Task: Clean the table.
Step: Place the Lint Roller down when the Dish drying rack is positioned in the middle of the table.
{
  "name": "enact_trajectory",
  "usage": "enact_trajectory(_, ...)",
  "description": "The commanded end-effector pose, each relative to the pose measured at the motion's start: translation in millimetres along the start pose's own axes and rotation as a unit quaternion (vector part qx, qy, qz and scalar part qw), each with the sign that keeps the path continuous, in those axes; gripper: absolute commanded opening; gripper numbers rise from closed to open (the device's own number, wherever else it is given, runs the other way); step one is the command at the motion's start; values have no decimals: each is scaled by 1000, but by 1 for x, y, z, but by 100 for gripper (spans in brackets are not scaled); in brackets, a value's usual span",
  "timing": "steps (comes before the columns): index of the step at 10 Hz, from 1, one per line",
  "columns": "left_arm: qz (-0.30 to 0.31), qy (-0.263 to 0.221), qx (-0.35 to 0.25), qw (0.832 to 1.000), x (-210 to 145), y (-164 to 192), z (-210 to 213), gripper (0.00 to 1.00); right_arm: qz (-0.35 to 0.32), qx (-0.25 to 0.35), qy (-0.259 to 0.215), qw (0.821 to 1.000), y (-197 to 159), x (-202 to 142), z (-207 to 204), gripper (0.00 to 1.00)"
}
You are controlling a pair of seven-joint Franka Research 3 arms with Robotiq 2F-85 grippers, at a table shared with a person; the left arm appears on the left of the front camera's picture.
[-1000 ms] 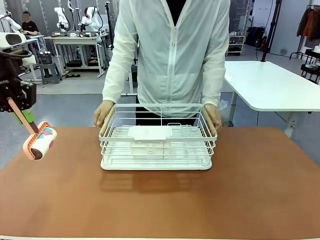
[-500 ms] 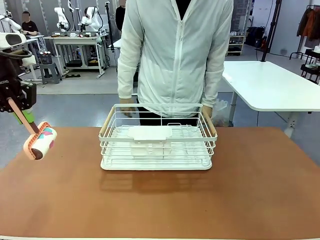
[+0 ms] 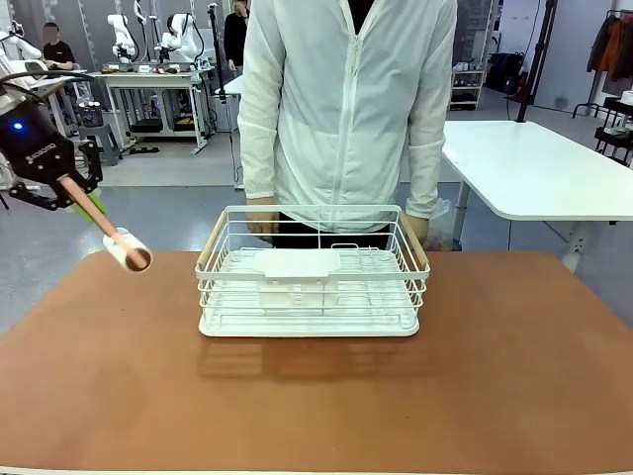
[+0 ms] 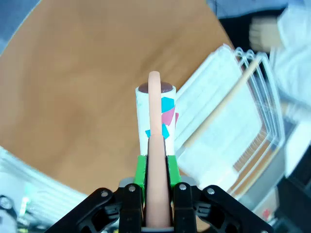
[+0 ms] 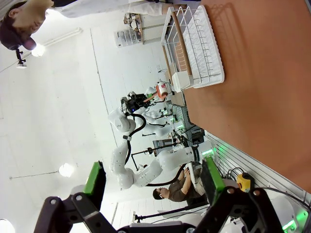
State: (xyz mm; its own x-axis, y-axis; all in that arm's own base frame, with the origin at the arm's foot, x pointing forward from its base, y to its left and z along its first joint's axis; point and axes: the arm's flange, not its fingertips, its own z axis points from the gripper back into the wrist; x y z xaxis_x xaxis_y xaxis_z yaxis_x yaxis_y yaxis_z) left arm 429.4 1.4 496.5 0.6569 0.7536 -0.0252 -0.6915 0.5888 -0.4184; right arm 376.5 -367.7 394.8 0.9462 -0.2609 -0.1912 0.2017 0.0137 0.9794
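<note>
A white wire dish rack (image 3: pixel 312 272) stands before a person (image 3: pixel 346 109).

A wire rack (image 3: pixel 312 272) stands on the table (image 3: pixel 514 376), at the middle of its far half, with a white box-like holder at its front rim. Behind the rack a person (image 3: pixel 346 109) stands at the far edge (hands (image 3: pixel 263 218) just behind its rear rim). A lint roller (image 3: pixel 127 249) hangs over the table's far left corner, well apart from the rack, held by the left gripper (image 3: pixel 71 186) above and left of it.

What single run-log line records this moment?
left end effector: shut on lint roller, above table | right end effector: open | rack: centre
</note>
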Motion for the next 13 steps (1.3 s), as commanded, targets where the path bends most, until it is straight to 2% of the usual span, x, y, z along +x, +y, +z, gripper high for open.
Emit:
enact_trajectory(1,103,-81,21,991,-3,-10,-10,21,-5,-6,-2,1000,2,-3,-1,100)
enact_trajectory(2,135,-106,36,985,4,-13,-16,21,-5,-6,-2,1000,2,-3,-1,100)
enact_trajectory(3,164,-93,46,981,8,-15,-21,21,-5,-6,-2,1000,2,-3,-1,100)
enact_trajectory(5,227,-127,18,965,18,-16,-43,21,-5,-6,-2,1000,2,-3,-1,100)
enact_trajectory(6,251,-140,24,958,27,-12,-60,21,-5,-6,-2,1000,2,-3,-1,100)
enact_trajectory(7,273,-138,5,952,35,-8,-72,21,-5,-6,-2,1000,2,-3,-1,100)
enact_trajectory(9,286,-138,-30,948,49,1,-99,21,-5,-6,-2,1000,2,-3,-1,100)
enact_trajectory(13,310,-117,-47,942,68,11,-133,21,-5,-6,-2,1000,2,-3,-1,100)
